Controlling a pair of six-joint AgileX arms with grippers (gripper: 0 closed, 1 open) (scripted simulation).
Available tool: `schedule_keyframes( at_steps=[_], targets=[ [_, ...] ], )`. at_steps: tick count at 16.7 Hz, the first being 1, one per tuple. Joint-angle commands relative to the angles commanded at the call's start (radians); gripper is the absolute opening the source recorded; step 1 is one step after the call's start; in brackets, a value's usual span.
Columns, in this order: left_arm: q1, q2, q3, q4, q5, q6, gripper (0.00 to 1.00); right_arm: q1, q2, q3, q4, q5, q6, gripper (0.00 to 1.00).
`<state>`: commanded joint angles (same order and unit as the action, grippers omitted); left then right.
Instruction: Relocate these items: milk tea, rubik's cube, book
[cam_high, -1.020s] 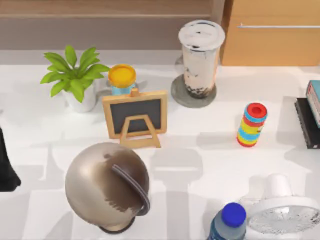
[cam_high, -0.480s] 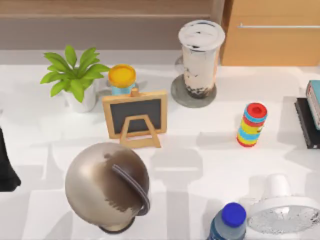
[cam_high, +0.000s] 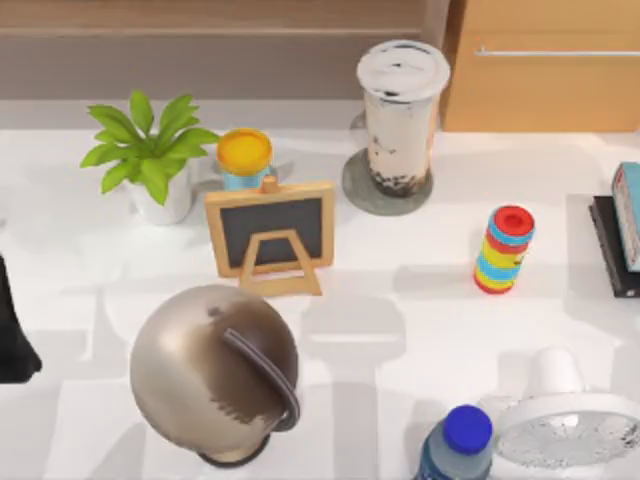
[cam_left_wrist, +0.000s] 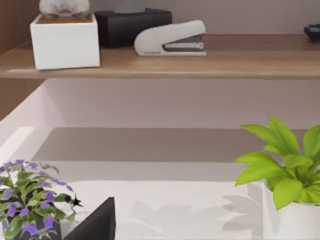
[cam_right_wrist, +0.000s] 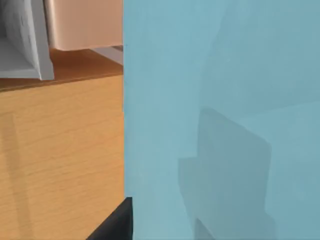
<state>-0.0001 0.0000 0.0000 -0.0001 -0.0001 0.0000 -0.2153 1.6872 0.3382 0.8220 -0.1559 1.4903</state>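
The milk tea, a tall clear cup with a white lid and dark pearls, stands on a grey coaster at the back of the table. The light blue book with a red-and-white edge lies on a flat black book at the far right edge. In the right wrist view its blue cover sits very close, and one dark finger of my right gripper lies against it. The rubik's cube is out of view. My left arm is parked at the table's left edge.
A striped cylinder with a red top stands left of the books. Also here are a potted plant, a yellow-lidded cup, a small chalkboard easel, a metallic globe, a blue-capped bottle and a white fan.
The light blue book has edged slightly toward the bottom edge of the top view. Everything else stays where it was.
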Motion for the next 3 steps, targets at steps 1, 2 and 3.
schedule_keyframes(
  at_steps=[1,2,3],
  targets=[
    [0.000,0.000,0.000,0.000,0.000,0.000,1.00,0.000,0.000,0.000,0.000,0.000,0.000,1.00],
    [0.000,0.000,0.000,0.000,0.000,0.000,1.00,0.000,0.000,0.000,0.000,0.000,0.000,1.00],
    [0.000,0.000,0.000,0.000,0.000,0.000,1.00,0.000,0.000,0.000,0.000,0.000,0.000,1.00]
  ],
)
